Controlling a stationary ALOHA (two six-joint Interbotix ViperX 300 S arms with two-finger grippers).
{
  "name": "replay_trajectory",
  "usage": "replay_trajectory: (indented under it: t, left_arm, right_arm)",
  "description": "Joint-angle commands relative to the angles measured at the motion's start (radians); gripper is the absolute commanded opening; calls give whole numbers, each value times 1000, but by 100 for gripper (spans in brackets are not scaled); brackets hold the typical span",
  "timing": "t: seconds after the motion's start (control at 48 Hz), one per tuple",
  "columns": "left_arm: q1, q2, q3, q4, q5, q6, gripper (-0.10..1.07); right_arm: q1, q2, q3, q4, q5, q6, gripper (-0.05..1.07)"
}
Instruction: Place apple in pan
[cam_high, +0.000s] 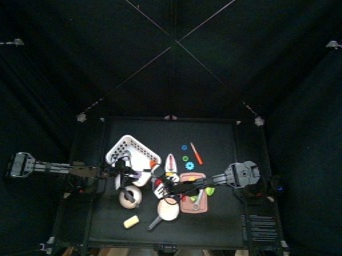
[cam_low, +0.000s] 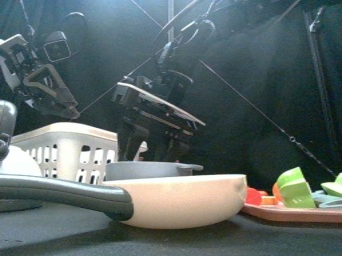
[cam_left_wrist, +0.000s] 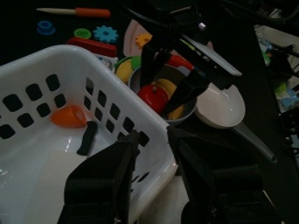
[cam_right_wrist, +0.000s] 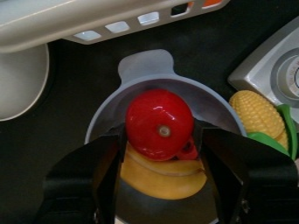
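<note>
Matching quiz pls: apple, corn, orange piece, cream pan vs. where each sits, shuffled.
1 apple
2 corn
3 orange piece
4 cream pan

a inside white basket
b at table front, dark handle
c between the jaws of the right tool
d beside grey bowl

Pairs: 1-c, 2-d, 3-a, 4-b

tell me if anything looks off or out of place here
Nothing looks spilled or broken. The red apple sits in a grey bowl on a yellow piece, between the right gripper jaws, not in any pan.
</note>
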Motion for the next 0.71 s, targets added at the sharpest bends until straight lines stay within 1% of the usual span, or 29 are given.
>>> replay_trajectory:
  t: [0.0, 0.25, 0.417, 0.521, 0.688]
  left_arm:
    - [2, 2, -9, -2, -3, 0, 75]
    - [2, 2, -8, -6, -3, 0, 75]
    - [2, 2, -6, -8, -3, 0, 75]
    - [2, 2, -6, -8, -3, 0, 75]
    - [5, 2, -6, -8, -3, 0, 75]
  right_arm:
    - [-2, -40, -20, 2, -3, -11, 67]
    - [15, -124, -5, 21, 8, -66, 66]
    - [34, -178, 21, 43, 12, -138, 66]
    - [49, -206, 40, 83, 9, -204, 66]
    - [94, -227, 66, 133, 9, -367, 66]
